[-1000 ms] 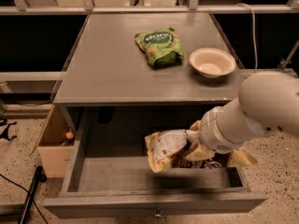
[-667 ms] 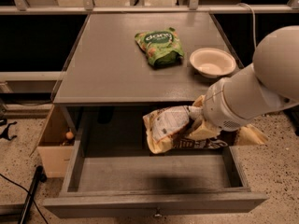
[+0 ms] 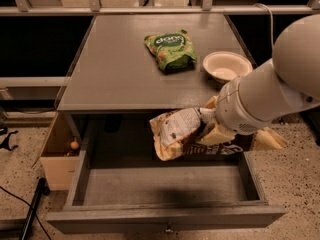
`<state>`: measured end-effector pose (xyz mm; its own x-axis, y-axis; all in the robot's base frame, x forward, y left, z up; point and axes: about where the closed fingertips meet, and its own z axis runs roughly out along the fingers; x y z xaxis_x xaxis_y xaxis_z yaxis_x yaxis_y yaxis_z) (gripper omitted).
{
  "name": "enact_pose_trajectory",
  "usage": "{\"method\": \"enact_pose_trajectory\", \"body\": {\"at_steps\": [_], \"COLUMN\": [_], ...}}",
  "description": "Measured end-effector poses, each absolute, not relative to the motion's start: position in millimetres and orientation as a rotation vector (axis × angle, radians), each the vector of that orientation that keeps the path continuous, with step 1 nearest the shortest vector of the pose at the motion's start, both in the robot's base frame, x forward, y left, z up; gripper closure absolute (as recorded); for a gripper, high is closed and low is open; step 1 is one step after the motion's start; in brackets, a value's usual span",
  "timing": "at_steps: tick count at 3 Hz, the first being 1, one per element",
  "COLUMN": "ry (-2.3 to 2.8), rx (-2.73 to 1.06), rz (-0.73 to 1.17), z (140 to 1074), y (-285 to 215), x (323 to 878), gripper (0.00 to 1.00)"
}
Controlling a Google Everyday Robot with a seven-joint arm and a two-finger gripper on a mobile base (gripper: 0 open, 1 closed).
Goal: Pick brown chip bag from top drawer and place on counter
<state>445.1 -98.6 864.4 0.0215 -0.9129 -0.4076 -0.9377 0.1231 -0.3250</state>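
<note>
**Jaws carry the brown chip bag above the open drawer**

The jaws are above the right half of the top drawer [image 3: 165, 218], mostly hidden behind the thick wrist of the white arm [image 3: 270, 94]. They look closed on the middle of the brown chip bag [image 3: 175, 131], because the bag hangs clear of the drawer floor with its shadow lying below it. Held by the middle, the bag's white-label end sags to the left. It is level with the front edge of the desk [image 3: 115, 69] just behind the drawer, which I judge is the height needed to clear that edge. Left of the drawer stands a cardboard box [image 3: 57, 156]. Farther behind the drawer, a green bag [image 3: 170, 50] and a bowl [image 3: 227, 66] take up the desk's middle and right. The left side therefore looks the easier place to set the bag down.
</note>
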Motion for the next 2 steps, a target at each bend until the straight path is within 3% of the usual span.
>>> {"method": "enact_pose_trajectory", "body": {"at_steps": [2], "ry": [1.801], "rx": [-1.784], "rz": [-0.043], "z": [957.5], "y": [-77.9], "x": [478.8], "gripper": [1.00]}}
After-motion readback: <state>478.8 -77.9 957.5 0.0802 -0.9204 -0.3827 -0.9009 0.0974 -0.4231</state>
